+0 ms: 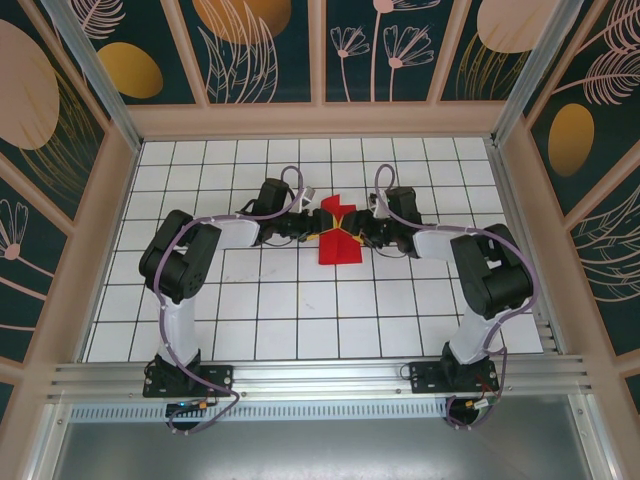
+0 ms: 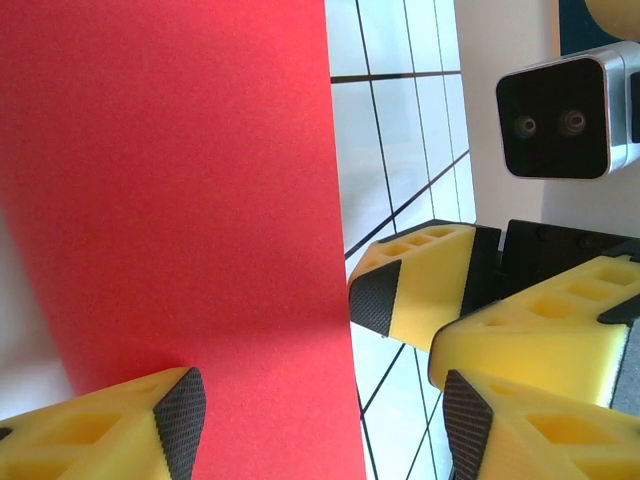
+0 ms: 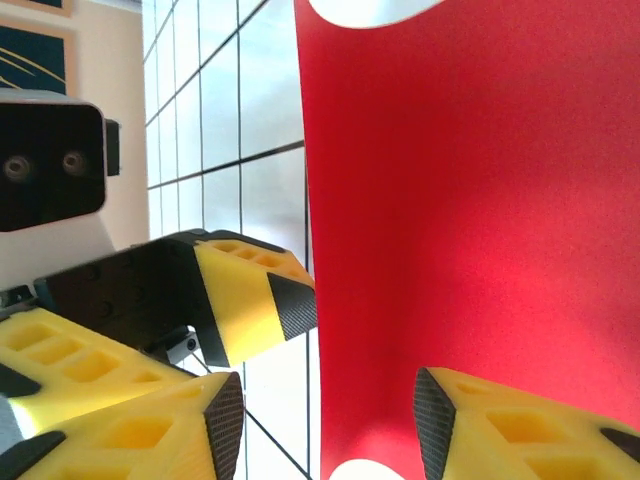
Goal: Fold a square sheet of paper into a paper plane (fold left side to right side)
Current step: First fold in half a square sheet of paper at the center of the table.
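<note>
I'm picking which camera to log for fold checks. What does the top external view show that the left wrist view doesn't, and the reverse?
Top external: the black-and-white left arm and right arm reach in from either side to the thin bright red paper sheet, whose lower part lies on the white gridded table.
Left wrist: close up, the left gripper is open, the sheet's edge between its yellow fingers, and the boxy silver-and-black camera on the right wrist faces it.
Both: the red sheet, the grid and the right gripper.

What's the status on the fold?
Both open: left gripper, right gripper, tips facing across the paper edge. Paper partly folded, unclamped. No obstruction seen.
</note>
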Controlling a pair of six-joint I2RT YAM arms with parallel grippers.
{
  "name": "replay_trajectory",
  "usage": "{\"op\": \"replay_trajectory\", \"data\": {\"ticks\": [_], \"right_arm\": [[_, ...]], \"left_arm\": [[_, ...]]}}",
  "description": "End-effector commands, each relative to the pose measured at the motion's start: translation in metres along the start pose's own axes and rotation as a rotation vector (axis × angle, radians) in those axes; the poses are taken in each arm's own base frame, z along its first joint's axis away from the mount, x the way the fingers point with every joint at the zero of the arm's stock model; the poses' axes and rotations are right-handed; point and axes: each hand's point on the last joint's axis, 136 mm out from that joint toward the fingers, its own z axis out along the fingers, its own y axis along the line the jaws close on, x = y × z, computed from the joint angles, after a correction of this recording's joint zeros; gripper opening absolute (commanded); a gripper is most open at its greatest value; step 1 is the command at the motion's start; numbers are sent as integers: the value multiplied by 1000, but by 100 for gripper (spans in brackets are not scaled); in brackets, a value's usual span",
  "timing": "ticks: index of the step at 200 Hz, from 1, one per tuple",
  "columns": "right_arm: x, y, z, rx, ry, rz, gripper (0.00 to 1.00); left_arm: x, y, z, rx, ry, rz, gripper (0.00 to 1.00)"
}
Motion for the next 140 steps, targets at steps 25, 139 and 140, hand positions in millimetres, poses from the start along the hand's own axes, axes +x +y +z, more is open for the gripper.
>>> {"op": "replay_trajectory", "data": {"ticks": [25,139,140], "right_arm": [[1,1,16,-37,39,15,46],[-6,-19,13,53,42,7,1],[-6,-20,13,56,42,8,1]], "left_arm": [[-6,-6,3,17,-10,20,65],[-15,-17,-17,-58,-66,70,73],[-15,-16,-18,-62,-68,71,74]]}}
